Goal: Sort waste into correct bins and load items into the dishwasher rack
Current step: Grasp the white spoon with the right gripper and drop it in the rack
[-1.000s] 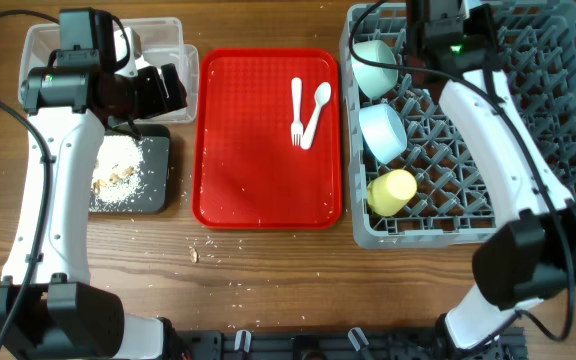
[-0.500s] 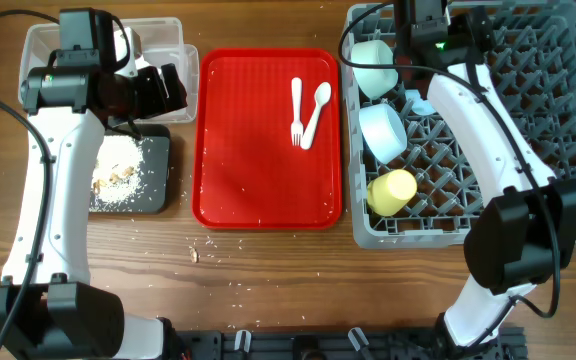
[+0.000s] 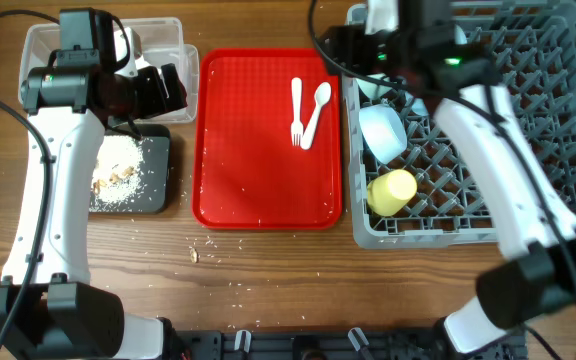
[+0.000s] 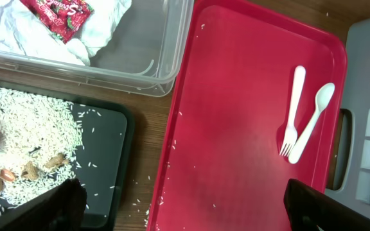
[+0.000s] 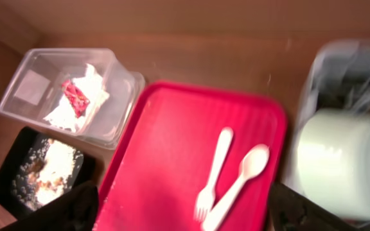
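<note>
Left wrist: clear tub (image 4: pixel 166 58) is holding wrapper (image 4: pixel 60 13), napkin (image 4: pixel 105 25); black tray (image 4: pixel 111 170) is holding scraps (image 4: pixel 31 128); left tool (image 4: pixel 185 208), right tool (image 5: pixel 185 208) are hovering released.

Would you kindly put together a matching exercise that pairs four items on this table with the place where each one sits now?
Items:
1. snack wrapper
2. food scraps
3. fork
4. yellow cup

Places:
A. red tray
B. dishwasher rack
C. clear tub
D. black tray

Pairs: 1-C, 2-D, 3-A, 4-B.
</note>
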Motion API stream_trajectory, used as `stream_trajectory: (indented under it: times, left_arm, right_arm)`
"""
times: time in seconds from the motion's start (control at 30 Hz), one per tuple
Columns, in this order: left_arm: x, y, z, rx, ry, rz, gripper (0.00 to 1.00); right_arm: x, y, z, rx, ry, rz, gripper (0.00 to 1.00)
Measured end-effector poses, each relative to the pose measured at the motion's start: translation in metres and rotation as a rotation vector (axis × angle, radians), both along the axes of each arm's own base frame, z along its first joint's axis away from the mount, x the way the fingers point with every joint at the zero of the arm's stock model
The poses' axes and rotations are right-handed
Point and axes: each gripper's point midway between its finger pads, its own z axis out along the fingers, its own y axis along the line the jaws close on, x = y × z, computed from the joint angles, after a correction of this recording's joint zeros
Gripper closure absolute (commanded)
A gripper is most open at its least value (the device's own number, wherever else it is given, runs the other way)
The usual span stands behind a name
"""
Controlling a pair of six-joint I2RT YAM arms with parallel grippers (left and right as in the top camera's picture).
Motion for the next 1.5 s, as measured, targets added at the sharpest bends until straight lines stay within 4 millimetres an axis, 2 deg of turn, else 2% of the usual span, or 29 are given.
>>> stream_trajectory:
  times: [0.07,0.17,0.2,0.27,0.4,0.7,0.77,0.8,0.97,1.5]
  left_arm:
    - [0.000,0.000,0.000,0.000,0.000,0.000,0.00]
    - [0.000,0.000,0.000,0.000,0.000,0.000,0.00]
    - [0.000,0.000,0.000,0.000,0.000,0.000,0.00]
    - [0.000,0.000,0.000,0.000,0.000,0.000,0.00]
    - [0.000,0.000,0.000,0.000,0.000,0.000,0.00]
    - [0.000,0.000,0.000,0.000,0.000,0.000,0.00]
    - [0.000,0.000,0.000,0.000,0.000,0.000,0.00]
    - [0.000,0.000,0.000,0.000,0.000,0.000,0.00]
    - [0.000,0.000,0.000,0.000,0.000,0.000,0.00]
    - [0.000,0.000,0.000,0.000,0.000,0.000,0.00]
  right_arm:
    - [0.000,0.020,-0.049,-0.025,0.131,-0.061,0.21]
    - [0.000,0.037,-0.106,-0.087,0.239,-0.122,0.28]
    - [-0.001,0.040,-0.137,-0.124,0.292,-0.151,0.29]
    - [0.000,0.034,-0.164,-0.148,0.348,-0.213,0.34]
    - [0.003,0.021,-0.194,-0.188,0.393,-0.304,0.39]
    - [0.008,0.014,-0.236,-0.227,0.428,-0.377,0.49]
    - [0.011,0.014,-0.241,-0.227,0.425,-0.384,0.57]
    - [0.011,0.013,-0.241,-0.227,0.425,-0.388,0.67]
    - [0.015,0.015,-0.244,-0.222,0.410,-0.389,0.96]
    - [0.011,0.019,-0.242,-0.295,0.378,-0.223,0.96]
